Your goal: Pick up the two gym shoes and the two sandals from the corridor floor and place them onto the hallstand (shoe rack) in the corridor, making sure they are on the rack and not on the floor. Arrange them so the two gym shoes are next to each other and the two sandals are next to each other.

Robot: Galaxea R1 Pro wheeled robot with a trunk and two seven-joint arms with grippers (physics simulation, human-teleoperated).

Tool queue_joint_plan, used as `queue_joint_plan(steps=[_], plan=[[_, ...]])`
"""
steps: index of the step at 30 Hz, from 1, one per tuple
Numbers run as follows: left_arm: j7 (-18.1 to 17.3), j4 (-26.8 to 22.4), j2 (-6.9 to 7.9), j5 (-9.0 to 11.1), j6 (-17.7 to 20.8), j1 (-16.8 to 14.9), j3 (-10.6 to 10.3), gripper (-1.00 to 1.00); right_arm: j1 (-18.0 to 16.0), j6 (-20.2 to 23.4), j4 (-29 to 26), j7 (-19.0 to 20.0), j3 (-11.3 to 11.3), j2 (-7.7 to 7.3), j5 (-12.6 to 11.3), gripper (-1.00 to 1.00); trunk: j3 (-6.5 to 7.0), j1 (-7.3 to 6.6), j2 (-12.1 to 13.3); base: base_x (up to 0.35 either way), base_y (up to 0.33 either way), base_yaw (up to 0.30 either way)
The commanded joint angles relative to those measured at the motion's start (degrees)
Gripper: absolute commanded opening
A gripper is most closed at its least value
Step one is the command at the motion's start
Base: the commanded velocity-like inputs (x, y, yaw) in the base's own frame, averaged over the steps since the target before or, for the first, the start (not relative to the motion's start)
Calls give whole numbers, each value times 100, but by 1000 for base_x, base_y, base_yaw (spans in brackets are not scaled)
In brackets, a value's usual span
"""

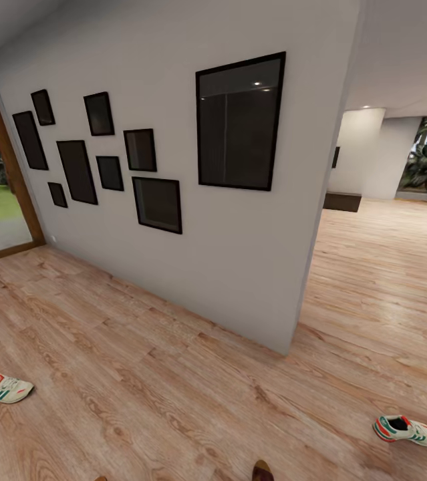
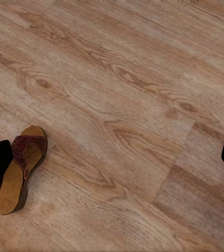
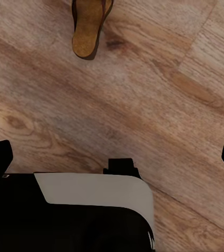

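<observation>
gym shoes (image 1: 5,388) (image 1: 405,429) far apart on corridor floor (image 1: 173,374); sandal (image 1: 262,471) between.

One white gym shoe (image 1: 5,388) with green stripes and red-orange accents is seen lying on its sole on the corridor floor (image 1: 173,374) at the head view's lower left, and the second gym shoe (image 1: 405,429) is seen far off at the lower right, well apart from it. A brown sandal (image 2: 21,168) with a dark reddish strap and tan footbed is laid flat on the planks in the left wrist view. Another sandal's heel end (image 3: 90,25) is shown in the right wrist view, and a brown sandal tip (image 1: 262,470) is cut by the head view's bottom edge.
</observation>
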Motion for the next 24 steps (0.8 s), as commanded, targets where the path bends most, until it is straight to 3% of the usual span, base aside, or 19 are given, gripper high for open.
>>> queue_joint_plan(steps=[1, 11, 19, 24], plan=[[1, 2, 0, 4, -19, -3, 3, 100, -1, -14, -1, -4, -4, 1, -3, 100, -5, 0, -3, 6, 13, -1], [1, 3, 0, 4, -16, -3, 5, 100, -1, -15, -1, -4, -1, 1, -2, 100, -5, 0, -3, 1, 3, -5], [1, -9, 0, -3, -21, -3, 7, 100, -1, -14, -1, -6, -5, 1, 1, 100, -5, 0, -3, 0, 0, -155], [1, -126, 7, -12, -14, -164, 7, 100, -1, -1, -42, -17, 2, 2, 12, 100, -5, 0, -3, 0, 0, -21]])
